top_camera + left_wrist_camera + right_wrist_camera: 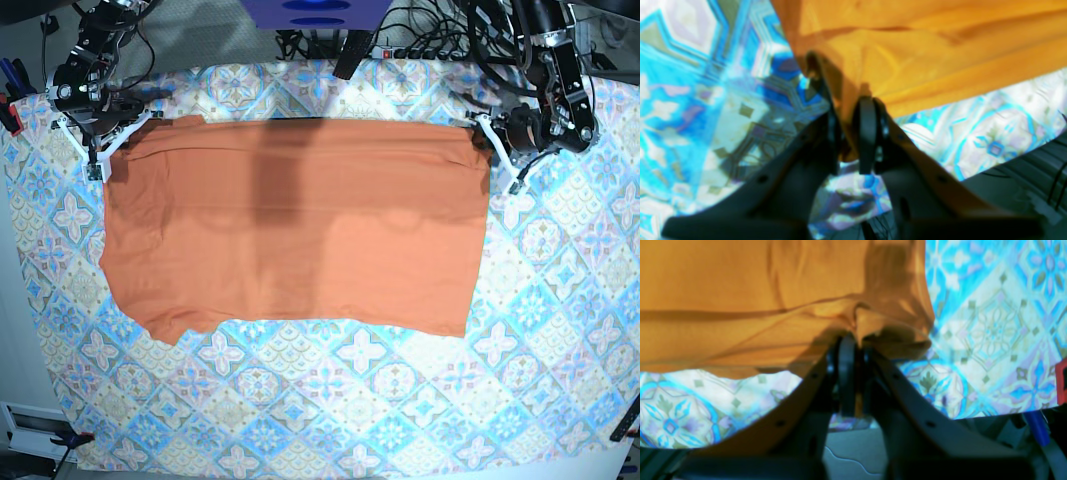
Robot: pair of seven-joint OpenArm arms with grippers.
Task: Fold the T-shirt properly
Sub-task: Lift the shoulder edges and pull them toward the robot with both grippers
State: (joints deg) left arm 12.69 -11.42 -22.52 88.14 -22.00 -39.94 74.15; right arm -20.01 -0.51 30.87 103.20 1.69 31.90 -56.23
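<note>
The plain orange short-sleeved T-shirt [300, 230] of soft fabric lies spread across the middle of the blue-and-beige tile-patterned tablecloth [330, 400], forming a wide, nearly rectangular sheet with one rumpled corner sagging at the near left of the base view. Its far edge runs taut and straight between the two arms, which suggests the cloth is being held under tension so that a clean fold line can form. The left gripper [848, 133], on the right side of the base view, has its dark jaws pressed together on a bunched corner of the orange fabric, which fans out from the pinch in stretched creases. The right gripper [851, 373], at the opposite far corner, likewise has its jaws clamped on a gathered bit of the cloth, with the hem drooping just beside it over the patterned surface. Holding both far corners at once probably keeps the edge level, so the shirt can be carried over itself without skewing. The fold seems to be at an early or middle stage, since the garment is still broad. A tangle of black cables [440, 30] sits beyond the table's far edge, well apart from the work.
</note>
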